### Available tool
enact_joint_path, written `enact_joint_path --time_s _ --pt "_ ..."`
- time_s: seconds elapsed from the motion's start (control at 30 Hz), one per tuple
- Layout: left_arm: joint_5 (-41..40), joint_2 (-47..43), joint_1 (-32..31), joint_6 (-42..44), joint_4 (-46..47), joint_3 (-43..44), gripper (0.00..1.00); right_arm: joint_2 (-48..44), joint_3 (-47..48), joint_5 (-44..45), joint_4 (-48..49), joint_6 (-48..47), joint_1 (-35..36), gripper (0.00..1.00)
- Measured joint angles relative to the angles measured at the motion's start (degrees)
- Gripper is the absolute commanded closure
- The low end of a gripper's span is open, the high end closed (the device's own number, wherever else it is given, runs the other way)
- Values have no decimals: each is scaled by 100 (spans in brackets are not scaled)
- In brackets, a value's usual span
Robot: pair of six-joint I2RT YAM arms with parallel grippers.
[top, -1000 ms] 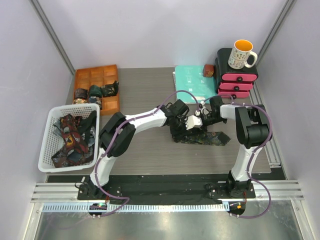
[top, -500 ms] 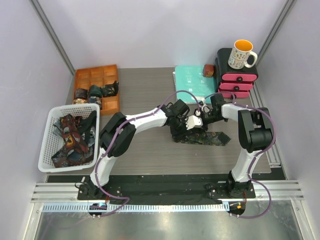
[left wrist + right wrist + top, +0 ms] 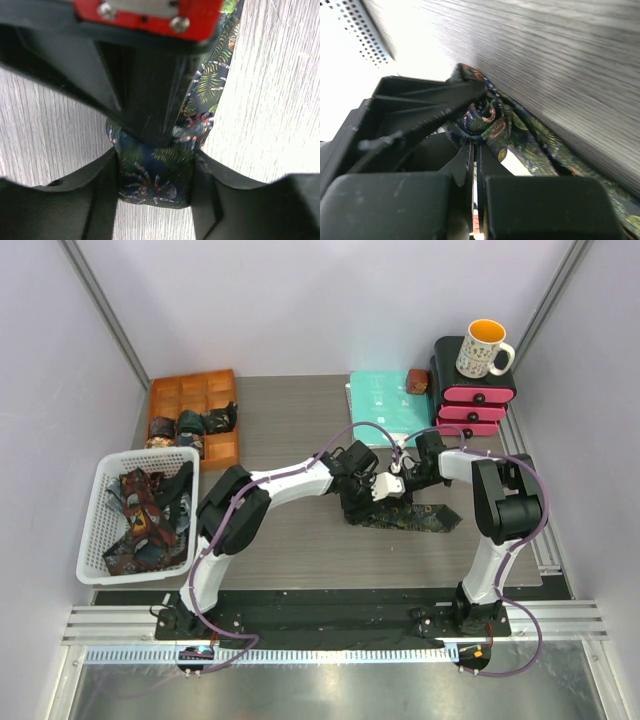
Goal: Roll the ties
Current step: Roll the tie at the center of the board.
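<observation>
The part-rolled fern-print tie (image 3: 418, 519) is laid mid-table (image 3: 300, 430), its roll clamped between the left gripper's (image 3: 155, 172) fingers (image 3: 102, 200); the right gripper (image 3: 475, 150) is held shut, tips set against the roll

tie roll (image 3: 150, 187) sides hidden by left claw (image 3: 155, 167), tabletop (image 3: 560, 55) blurred in right wrist view
</observation>
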Motion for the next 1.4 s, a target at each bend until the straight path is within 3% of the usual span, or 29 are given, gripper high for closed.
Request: enact_joint_path --time_s 0.3,0.57,0.87,1.4 --pt "409 -243 306 -205 452 -448 22 251 42 245 -413 -470 -105 99" --pt "1272 -994 979 -673 1303 -1762 12 450 129 448 -697 -809 -122 99" --pt "1871 -1036 957 -249 1777 -2011 10 669 608 669 -1060 -986 173 99" --pt "1598 -1036 804 610 2044 -2055 20 1333 1641 522 -1292 -1335 673 99"
